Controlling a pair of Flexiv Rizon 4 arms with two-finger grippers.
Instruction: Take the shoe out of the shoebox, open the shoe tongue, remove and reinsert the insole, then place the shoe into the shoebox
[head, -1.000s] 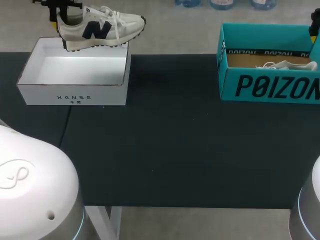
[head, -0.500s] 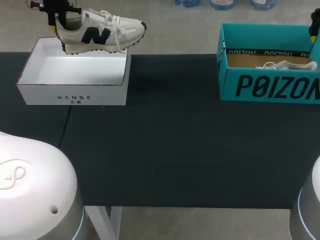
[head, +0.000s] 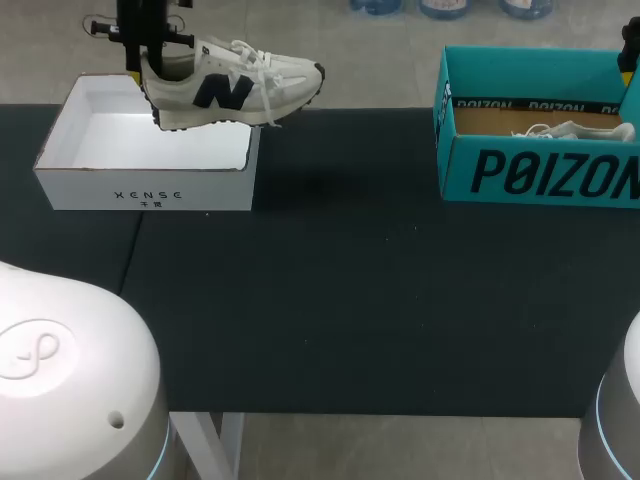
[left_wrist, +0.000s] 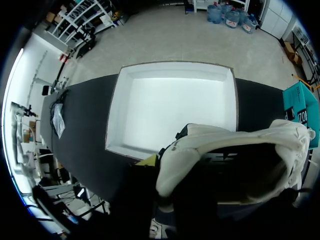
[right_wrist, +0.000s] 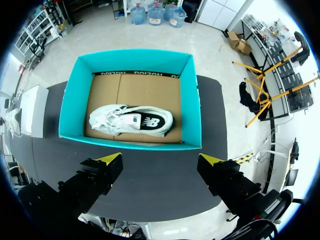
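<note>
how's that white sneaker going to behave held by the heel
Probably light and fairly stiff: the white sneaker sits near level though the left gripper pinches only its heel collar. The toe hangs unsupported past the white box rim, so it may swing if moved fast. Its loose laces look floppy and could snag.

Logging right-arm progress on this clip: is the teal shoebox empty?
No, a white sneaker lies on the cardboard floor inside the teal shoebox.
</note>
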